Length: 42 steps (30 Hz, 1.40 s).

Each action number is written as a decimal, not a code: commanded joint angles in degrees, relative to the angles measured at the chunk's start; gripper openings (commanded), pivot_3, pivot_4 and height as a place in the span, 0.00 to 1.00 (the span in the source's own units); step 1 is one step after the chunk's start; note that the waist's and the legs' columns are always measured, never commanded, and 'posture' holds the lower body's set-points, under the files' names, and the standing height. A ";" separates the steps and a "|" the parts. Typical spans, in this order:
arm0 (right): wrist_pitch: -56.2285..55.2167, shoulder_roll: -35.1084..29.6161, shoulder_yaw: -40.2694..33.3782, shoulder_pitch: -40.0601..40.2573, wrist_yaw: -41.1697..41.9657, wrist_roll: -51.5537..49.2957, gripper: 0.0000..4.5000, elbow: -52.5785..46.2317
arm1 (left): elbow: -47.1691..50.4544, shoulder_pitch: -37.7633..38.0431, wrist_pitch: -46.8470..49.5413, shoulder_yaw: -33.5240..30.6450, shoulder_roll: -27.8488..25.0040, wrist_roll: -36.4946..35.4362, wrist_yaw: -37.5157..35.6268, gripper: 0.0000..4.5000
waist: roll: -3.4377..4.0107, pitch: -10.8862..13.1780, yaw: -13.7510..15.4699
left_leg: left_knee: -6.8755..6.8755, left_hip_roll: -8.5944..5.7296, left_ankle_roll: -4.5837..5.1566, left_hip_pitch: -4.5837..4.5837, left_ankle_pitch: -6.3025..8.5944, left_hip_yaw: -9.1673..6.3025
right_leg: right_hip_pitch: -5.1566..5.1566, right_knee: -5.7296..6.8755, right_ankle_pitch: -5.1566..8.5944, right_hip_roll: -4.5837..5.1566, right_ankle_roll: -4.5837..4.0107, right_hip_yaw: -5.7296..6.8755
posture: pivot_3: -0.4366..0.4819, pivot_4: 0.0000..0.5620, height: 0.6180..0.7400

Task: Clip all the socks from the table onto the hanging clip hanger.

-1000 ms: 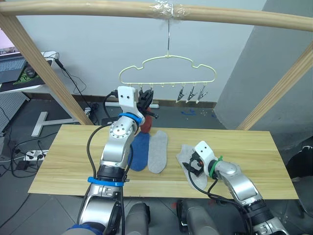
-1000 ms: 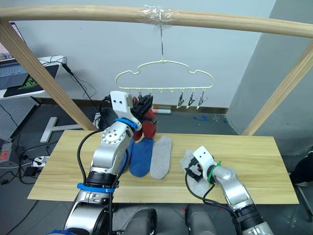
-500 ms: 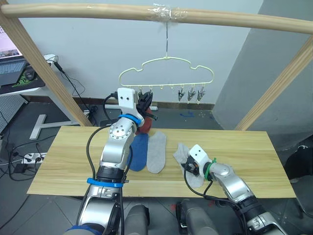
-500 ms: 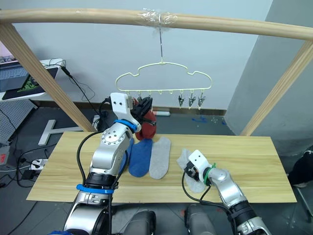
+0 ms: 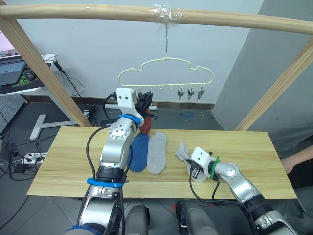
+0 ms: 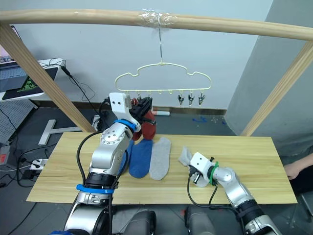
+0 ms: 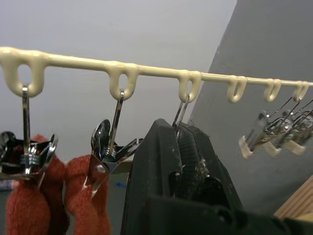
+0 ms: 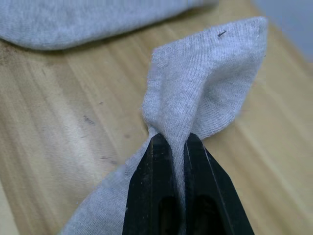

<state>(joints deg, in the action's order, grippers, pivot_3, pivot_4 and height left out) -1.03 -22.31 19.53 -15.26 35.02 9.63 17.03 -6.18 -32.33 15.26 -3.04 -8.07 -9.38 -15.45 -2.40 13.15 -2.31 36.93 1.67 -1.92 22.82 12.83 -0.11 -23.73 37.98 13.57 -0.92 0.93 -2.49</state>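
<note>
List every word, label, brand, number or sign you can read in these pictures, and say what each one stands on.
No text can be read in any view.
The laptop on the white desk at the far left shows a lit screen, too small to read.
The socks, the clip hanger, the table and both arms bear no visible lettering.

Open tabletop right of socks; left hand seemingly crowding clips.
</note>
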 commanded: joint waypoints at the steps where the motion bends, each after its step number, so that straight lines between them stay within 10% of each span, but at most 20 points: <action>1: -6.06 -0.85 0.29 -2.76 1.98 0.15 0.01 -6.99 | 1.03 -0.52 6.17 -5.25 1.59 -7.70 0.16 0.00 | 0.00 0.00 -0.11 | 0.00 0.01 0.00 0.00 0.00 0.00 | -0.01 0.01 0.00 0.00 0.00 0.01 | 0.46 0.38 1.00; 10: -7.02 -0.58 1.51 -9.28 2.44 3.51 0.01 -9.47 | 3.07 -3.79 23.33 -9.86 1.42 -23.67 -2.27 0.00 | -0.01 0.01 -0.45 | -0.03 -0.01 -0.01 0.05 0.00 -0.03 | -0.04 -0.02 0.00 -0.04 0.01 0.03 | 0.46 0.38 1.00; 42: -8.17 2.95 0.78 -18.02 -1.89 5.29 0.01 -2.93 | 8.44 -0.57 28.53 -7.46 0.50 -26.44 -1.32 0.00 | 0.01 0.04 -0.37 | -0.07 0.03 -0.01 0.09 0.01 -0.02 | -0.09 -0.07 0.01 0.03 0.00 -0.03 | 0.47 0.39 1.00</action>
<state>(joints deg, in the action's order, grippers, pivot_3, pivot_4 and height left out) -8.19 -19.40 21.41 -32.63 33.66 14.93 15.06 1.62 -33.81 43.33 -11.40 -7.29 -36.09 -16.91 -2.40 13.19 -2.69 36.85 1.70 -1.92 22.92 12.83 -0.14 -23.83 37.90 13.58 -0.89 0.92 -2.52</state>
